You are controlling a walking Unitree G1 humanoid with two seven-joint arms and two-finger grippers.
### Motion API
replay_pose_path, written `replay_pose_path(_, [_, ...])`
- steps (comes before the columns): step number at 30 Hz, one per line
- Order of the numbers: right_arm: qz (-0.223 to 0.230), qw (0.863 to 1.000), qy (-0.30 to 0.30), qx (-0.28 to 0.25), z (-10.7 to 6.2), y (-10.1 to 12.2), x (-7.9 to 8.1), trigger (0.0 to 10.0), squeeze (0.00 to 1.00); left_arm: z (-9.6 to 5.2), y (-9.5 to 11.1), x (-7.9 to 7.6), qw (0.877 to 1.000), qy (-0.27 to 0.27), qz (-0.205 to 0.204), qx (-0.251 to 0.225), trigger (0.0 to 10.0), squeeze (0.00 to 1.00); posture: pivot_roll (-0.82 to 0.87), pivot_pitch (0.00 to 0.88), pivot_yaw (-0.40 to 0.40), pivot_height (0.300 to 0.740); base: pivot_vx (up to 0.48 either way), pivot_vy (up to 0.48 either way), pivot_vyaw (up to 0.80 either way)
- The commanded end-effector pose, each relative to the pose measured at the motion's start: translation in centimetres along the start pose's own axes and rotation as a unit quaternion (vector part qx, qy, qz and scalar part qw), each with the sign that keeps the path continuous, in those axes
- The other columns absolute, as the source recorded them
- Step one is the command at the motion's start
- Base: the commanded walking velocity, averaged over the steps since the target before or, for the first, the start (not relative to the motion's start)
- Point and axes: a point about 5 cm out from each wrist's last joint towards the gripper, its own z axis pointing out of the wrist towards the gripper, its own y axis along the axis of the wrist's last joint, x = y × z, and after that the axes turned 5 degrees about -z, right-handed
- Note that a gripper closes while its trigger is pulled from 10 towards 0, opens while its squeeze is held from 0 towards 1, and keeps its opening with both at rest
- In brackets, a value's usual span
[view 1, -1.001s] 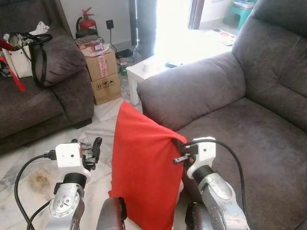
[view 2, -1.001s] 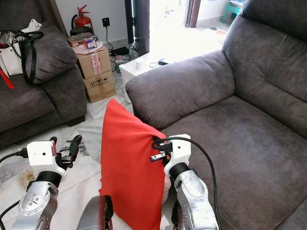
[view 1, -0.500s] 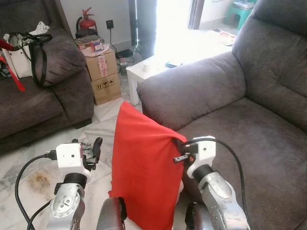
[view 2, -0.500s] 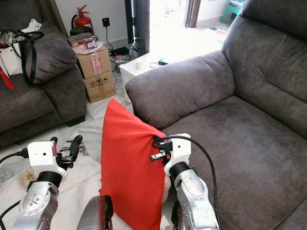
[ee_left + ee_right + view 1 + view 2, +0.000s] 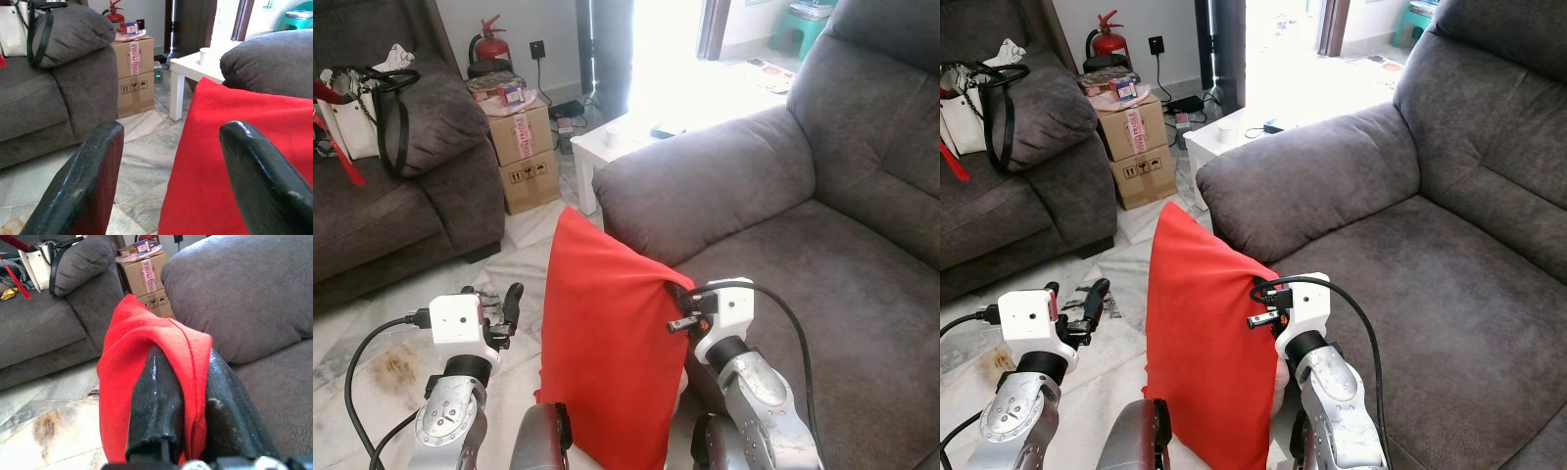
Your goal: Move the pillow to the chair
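A red pillow (image 5: pixel 607 343) hangs upright in front of me, just left of the grey armchair's armrest (image 5: pixel 705 191). My right gripper (image 5: pixel 188 396) is shut on a fold of the pillow's upper right corner, red fabric pinched between its black fingers (image 5: pixel 156 396). My left gripper (image 5: pixel 509 305) is held low to the pillow's left, apart from it, its two fingers (image 5: pixel 88 181) open with nothing between them. The pillow's edge (image 5: pixel 234 161) lies beside that gripper. The armchair's wide seat (image 5: pixel 842 294) lies to my right.
A grey sofa (image 5: pixel 401 196) with a white handbag (image 5: pixel 357 117) stands at the left. Two stacked cardboard boxes (image 5: pixel 524 147), a red fire extinguisher (image 5: pixel 489 44) and a small white table (image 5: pixel 617 142) stand behind the pillow. Pale marble floor (image 5: pixel 382 362) lies below my left arm.
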Motion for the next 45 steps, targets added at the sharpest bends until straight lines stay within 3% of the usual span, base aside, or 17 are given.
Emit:
replay_pose_path(1, [-0.011,0.998,0.004,-0.069,0.79,3.15,0.09,10.0,0.00,-0.09,0.39,-0.17,1.000,-0.003,0.007,-0.005,10.0,0.00,0.09,0.000,-0.009,0.578,0.000,0.000,0.00])
replay_pose_path(28, [-0.012,0.997,-0.001,-0.076,1.03,3.54,-0.04,10.0,0.00,0.07,0.16,-0.12,1.000,-0.005,0.008,-0.001,10.0,0.00,0.08,0.000,-0.005,0.578,0.000,0.000,0.00])
replay_pose_path(45, [-0.012,0.997,-0.007,-0.082,0.99,3.58,-0.59,10.0,0.00,0.38,0.10,-0.22,1.000,-0.011,0.009,-0.001,10.0,0.00,0.08,0.000,0.001,0.679,0.000,0.000,0.00])
